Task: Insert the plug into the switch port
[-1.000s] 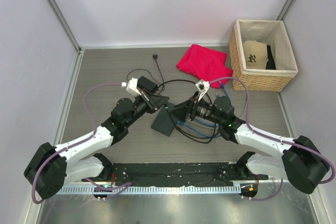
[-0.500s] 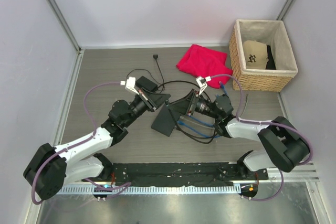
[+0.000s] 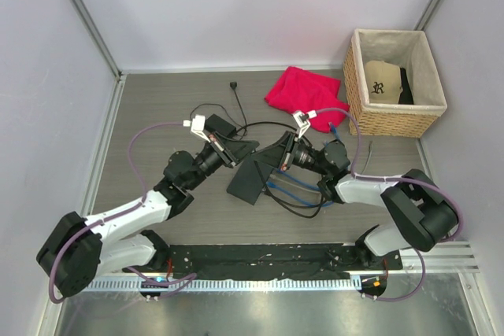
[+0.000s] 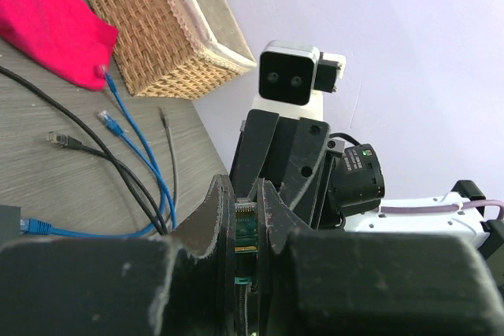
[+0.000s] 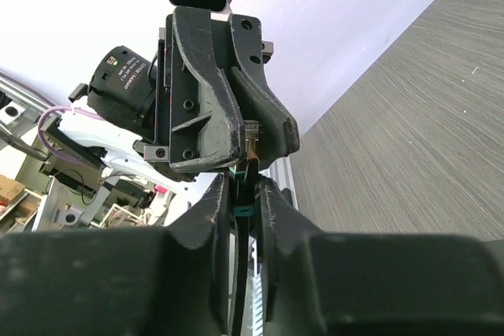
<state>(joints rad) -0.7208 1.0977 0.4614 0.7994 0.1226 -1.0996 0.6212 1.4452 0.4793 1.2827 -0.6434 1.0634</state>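
The switch point(image 3: 249, 180) is a flat dark box lying on the table between the two arms. High above it my grippers meet tip to tip. My left gripper point(image 4: 246, 201) is shut on the plug point(image 4: 246, 227), a clear connector with gold contacts. From the right wrist view the plug point(image 5: 252, 133) sits between the left gripper's fingers, and a thin black cable with a teal band point(image 5: 240, 210) runs down from it. My right gripper point(image 5: 242, 188) is shut on that cable right behind the plug. In the top view the left gripper point(image 3: 250, 147) and right gripper point(image 3: 272, 155) almost touch.
A red cloth point(image 3: 307, 96) lies at the back. A wicker basket point(image 3: 358, 88) holding a cap stands at the back right. Loose blue cables point(image 3: 295, 186) and black cords trail right of the switch. A small black power brick point(image 3: 220, 125) sits behind the left gripper.
My right gripper has risen a little beside the left gripper and closed on the cable behind the plug. The right arm folded in. The left gripper has stayed shut on the plug.
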